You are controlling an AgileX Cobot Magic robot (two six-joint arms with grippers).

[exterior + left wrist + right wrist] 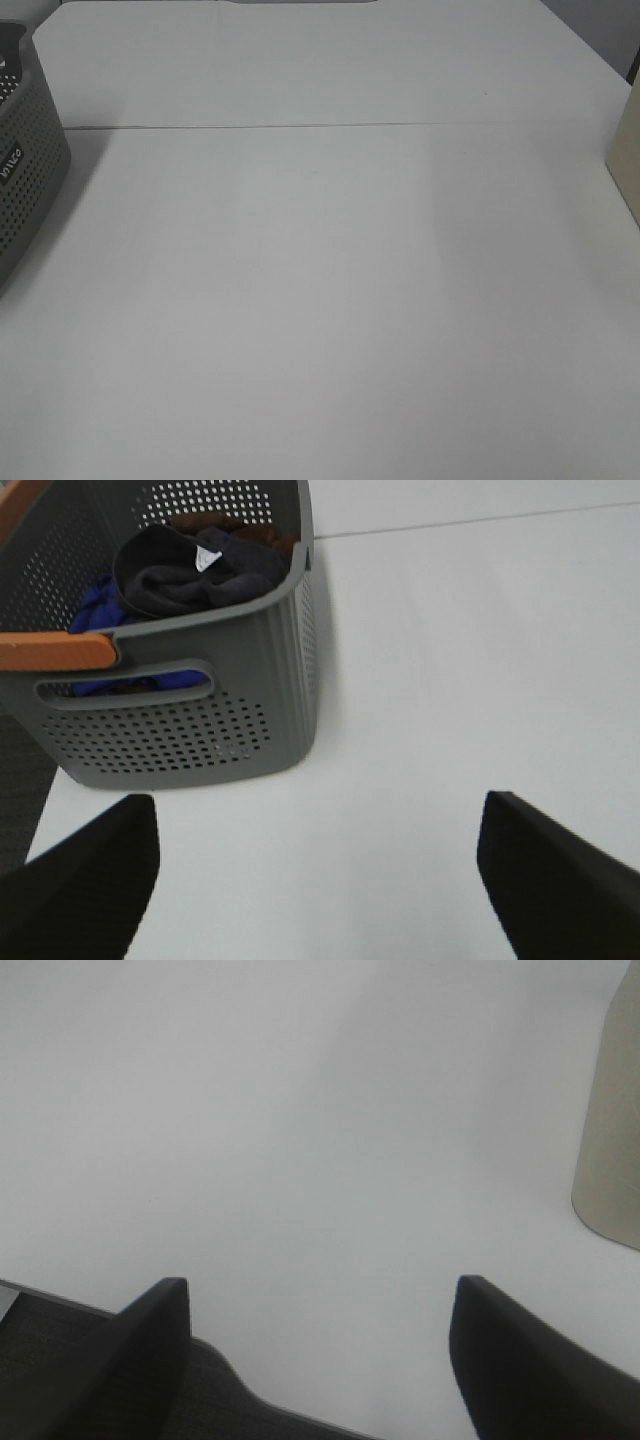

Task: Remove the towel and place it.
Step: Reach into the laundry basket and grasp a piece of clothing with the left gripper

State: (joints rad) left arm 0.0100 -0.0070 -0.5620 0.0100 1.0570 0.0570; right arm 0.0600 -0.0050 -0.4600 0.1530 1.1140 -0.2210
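While bunched in basket [200, 730], towel [185, 575]: ahead of left gripper [318, 820], nearer.
Left gripper: spread wide, empty.
Right gripper [320, 1295]: same.

The grey plastic basket [200, 710], dotted with small holes, has an orange handle [55, 652]. Inside are a dark navy-black terry towel [190, 570] and a blue cloth [100, 605]. The flat surface [450, 660] is plain white.

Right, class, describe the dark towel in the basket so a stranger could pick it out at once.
Start at the white table, where a grey perforated plastic basket stands at its left edge. Inside lies the crumpled navy-black terry towel. Unlike the bright blue cloth and the brown cloth beside it, it is near-black with a small white label.
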